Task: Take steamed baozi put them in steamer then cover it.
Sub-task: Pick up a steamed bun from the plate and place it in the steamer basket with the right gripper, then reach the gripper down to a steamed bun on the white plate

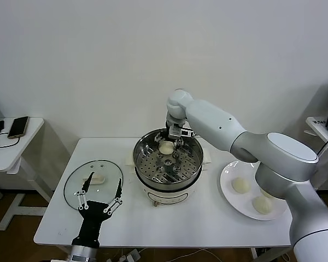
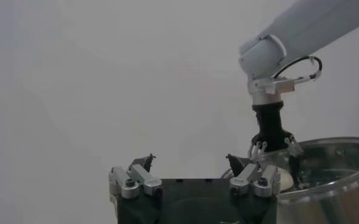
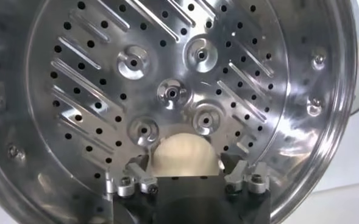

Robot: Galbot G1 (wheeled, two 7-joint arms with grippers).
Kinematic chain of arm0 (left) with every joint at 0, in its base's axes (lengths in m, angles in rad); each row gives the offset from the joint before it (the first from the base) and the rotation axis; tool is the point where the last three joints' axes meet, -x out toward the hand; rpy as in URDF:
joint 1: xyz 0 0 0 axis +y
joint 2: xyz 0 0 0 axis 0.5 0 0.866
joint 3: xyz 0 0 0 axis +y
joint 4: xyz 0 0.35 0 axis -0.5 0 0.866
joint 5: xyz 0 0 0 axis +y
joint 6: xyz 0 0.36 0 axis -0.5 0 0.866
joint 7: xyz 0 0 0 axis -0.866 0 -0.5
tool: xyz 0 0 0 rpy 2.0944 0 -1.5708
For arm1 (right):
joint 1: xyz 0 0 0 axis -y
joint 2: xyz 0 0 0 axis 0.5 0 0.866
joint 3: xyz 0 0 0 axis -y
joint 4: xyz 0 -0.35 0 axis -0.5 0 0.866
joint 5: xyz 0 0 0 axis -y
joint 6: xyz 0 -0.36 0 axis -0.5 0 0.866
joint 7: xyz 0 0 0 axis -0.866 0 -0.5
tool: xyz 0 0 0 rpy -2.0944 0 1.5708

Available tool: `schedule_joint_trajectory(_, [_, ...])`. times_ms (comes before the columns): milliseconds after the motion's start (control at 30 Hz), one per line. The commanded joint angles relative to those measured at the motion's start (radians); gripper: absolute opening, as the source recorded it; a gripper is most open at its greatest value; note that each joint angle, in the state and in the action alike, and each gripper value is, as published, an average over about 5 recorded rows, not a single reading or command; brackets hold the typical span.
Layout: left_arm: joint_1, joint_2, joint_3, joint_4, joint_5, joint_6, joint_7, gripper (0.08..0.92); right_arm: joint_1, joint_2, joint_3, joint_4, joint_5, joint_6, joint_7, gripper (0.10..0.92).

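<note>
White surface (image 1: 169,218) carries everything; steamer (image 1: 167,164) sits mid-surface on its white base, perforated tray visible inside; cover (image 1: 93,184) lies flat well apart from the right end effector, directly ahead of the left end effector (image 1: 100,192), whose fingers are spread wide and hold nothing, tips seen against the middle and right edge of the cover; white plate (image 1: 229,191) sits beside the steamer on the right arm's side, below and outboard of the right end effector, with three steamed baozi on it: one (image 1: 240,185) nearest the steamer, one (image 1: 262,204) at the near side, a third (image 1: 265,192) mostly hidden behind the right arm; right end effector (image 1: 174,143) reaches down into the steamer at its far side, fingers apart, straddling the fourth baozi (image 3: 185,156), which rests on the tray between the fingertips; whether they touch it, cannot tell; phone (image 1: 18,126) lies on a side table (image 1: 11,147), far off beyond the left end effector.
</note>
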Motion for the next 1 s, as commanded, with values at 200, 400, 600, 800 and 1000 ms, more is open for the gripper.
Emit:
schedule_joint_trajectory(200, [-0.010, 0.002, 0.017, -0.006, 0.003, 0.014, 0.002, 0.823, 0.232, -0.380, -0.092, 0.265, 0.617, -0.386, -0.177, 0.823])
schedule_joint_trajectory(400, [-0.014, 0.005, 0.028, -0.004, 0.004, 0.014, 0.003, 0.823, 0.307, -0.596, -0.203, 0.232, 0.879, -0.663, -0.268, 0.823])
schedule_joint_trajectory(600, [-0.018, 0.010, 0.035, -0.004, 0.004, 0.016, 0.003, 0.823, 0.238, -0.733, -0.330, 0.234, 0.944, -0.817, -0.257, 0.823])
schedule_joint_trajectory(800, [-0.017, 0.009, 0.037, -0.006, 0.004, 0.019, 0.003, 0.823, 0.088, -0.760, -0.361, 0.217, 0.895, -0.836, -0.182, 0.823])
schedule_joint_trajectory(1000, [-0.014, 0.008, 0.035, -0.010, 0.005, 0.022, 0.002, 0.823, -0.045, -0.717, -0.272, 0.163, 0.812, -0.823, -0.135, 0.823])
